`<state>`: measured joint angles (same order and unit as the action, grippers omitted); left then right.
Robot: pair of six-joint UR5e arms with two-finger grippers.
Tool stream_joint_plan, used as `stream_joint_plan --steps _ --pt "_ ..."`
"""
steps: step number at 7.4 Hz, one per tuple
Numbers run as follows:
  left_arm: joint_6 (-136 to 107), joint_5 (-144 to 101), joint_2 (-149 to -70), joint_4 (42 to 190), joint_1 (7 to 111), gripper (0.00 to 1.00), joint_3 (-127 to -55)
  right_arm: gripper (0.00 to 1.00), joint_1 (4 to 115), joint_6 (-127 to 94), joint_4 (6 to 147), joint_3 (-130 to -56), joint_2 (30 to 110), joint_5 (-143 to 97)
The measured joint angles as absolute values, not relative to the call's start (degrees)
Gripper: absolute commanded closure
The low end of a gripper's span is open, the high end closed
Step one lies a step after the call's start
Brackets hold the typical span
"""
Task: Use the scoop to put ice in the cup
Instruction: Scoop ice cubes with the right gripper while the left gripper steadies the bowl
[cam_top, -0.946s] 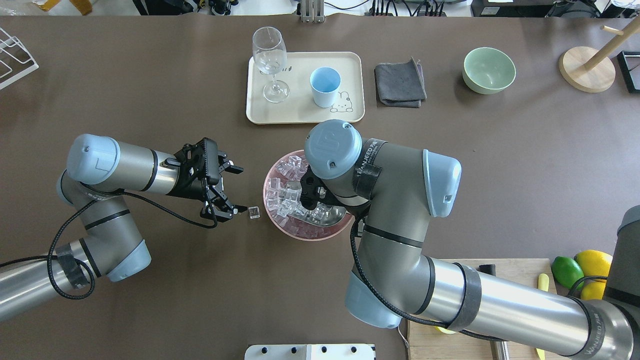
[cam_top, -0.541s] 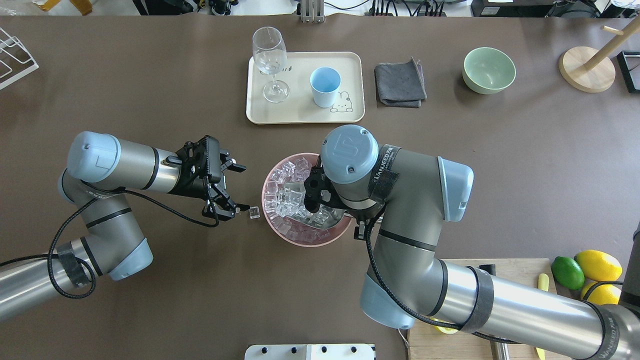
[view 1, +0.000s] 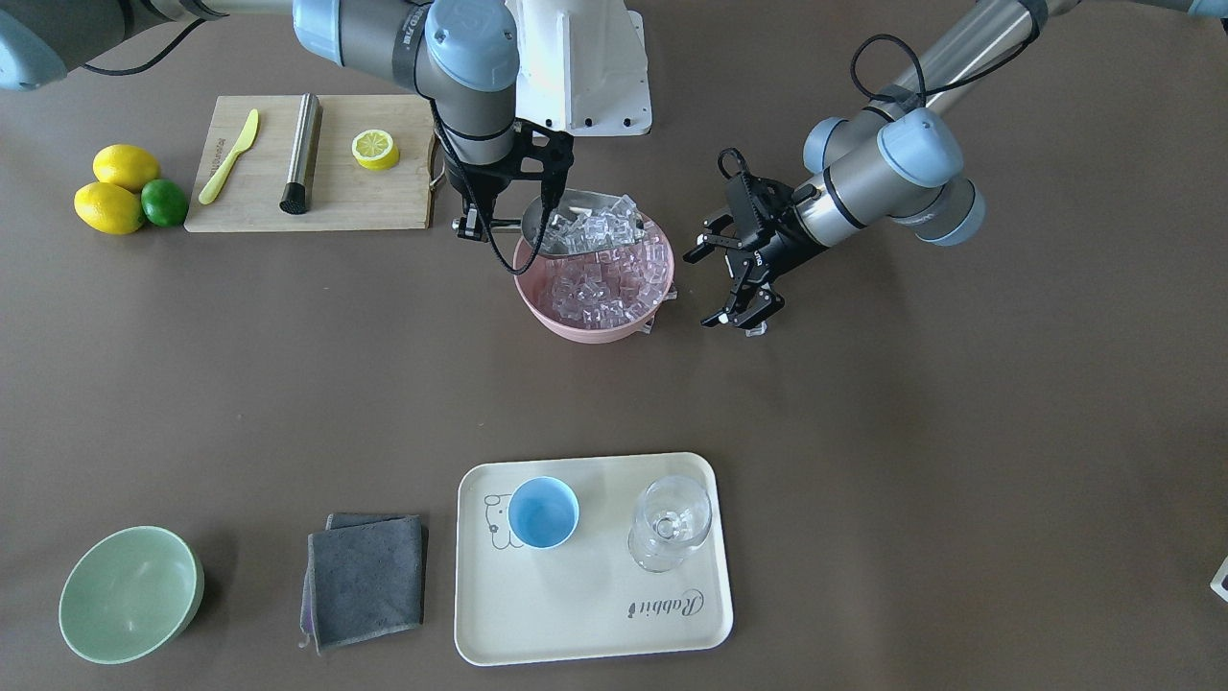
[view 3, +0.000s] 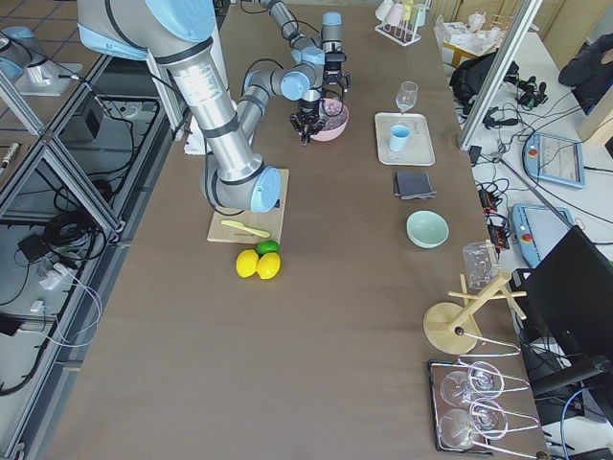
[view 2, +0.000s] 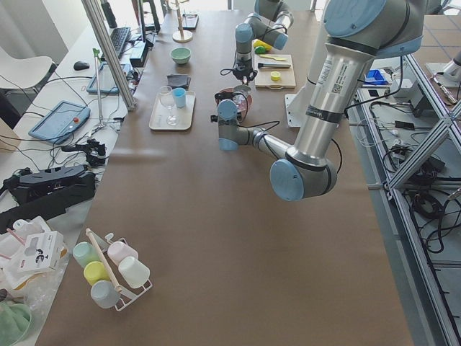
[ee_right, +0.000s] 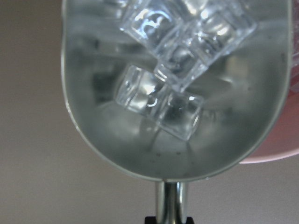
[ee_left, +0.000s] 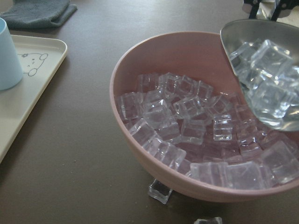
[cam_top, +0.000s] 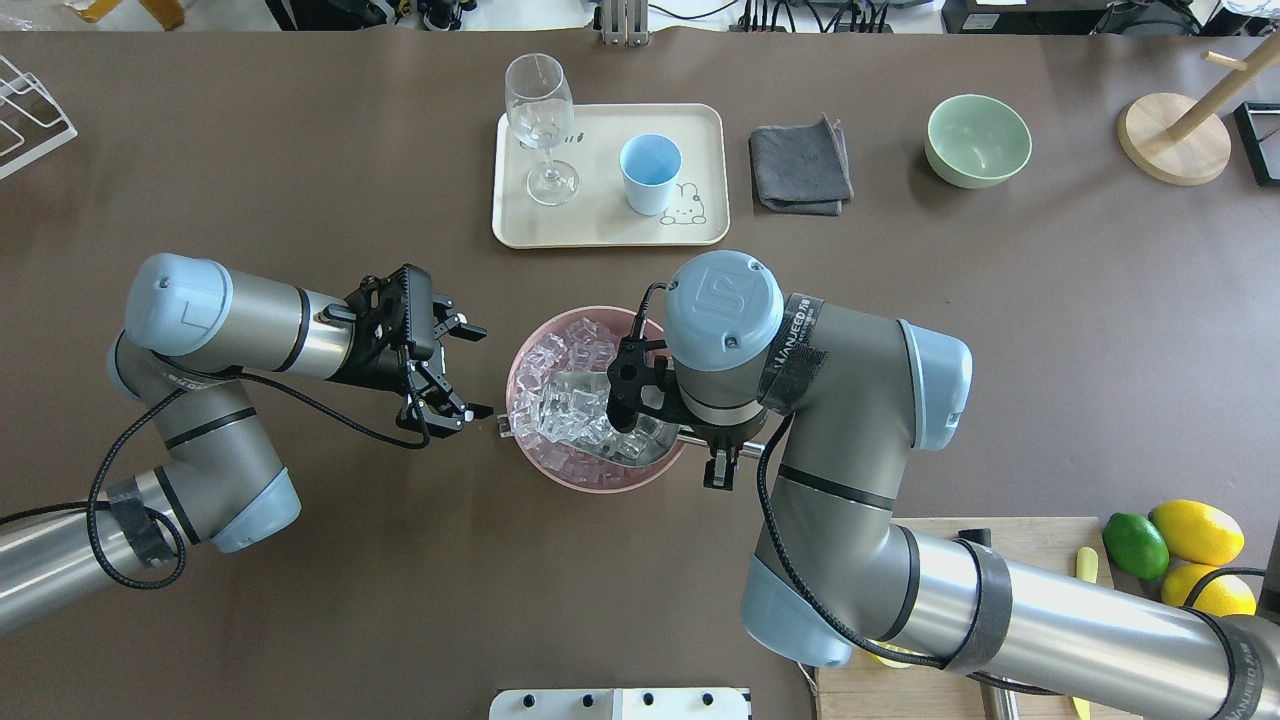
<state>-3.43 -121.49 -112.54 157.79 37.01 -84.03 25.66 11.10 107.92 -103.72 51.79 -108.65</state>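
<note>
Jaws of the right gripper (cam_top: 628, 395) clamped the scoop's (ee_right: 177, 140) rod handle. Loaded with ice (ee_right: 177, 60), the scoop hung above the pink bowl's (ee_left: 117, 93) robot-side rim, wrist pointing down. Beside the bowl, the left gripper (cam_top: 470, 372) hung spread and empty. Filling looked done; carrying to the empty cup (cam_top: 650, 172) on the tray (cam_top: 600, 225) and tipping remained.
</note>
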Motion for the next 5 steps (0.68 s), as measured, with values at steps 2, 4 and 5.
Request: stream_joint_plan --steps 2,4,5 --pt "-3.43 -122.48 -112.37 157.9 37.62 0.02 -84.03 1.0 25.73 11.3 111.16 -107.56 52.11 -109.23" --pt "-3.43 -122.72 -112.32 158.12 37.76 0.02 -84.13 1.0 25.87 11.36 114.82 -111.26 51.95 -109.87" --pt "-3.43 -122.75 -112.27 158.11 37.82 0.02 -84.5 1.0 25.98 11.35 116.96 -113.23 51.76 -109.99"
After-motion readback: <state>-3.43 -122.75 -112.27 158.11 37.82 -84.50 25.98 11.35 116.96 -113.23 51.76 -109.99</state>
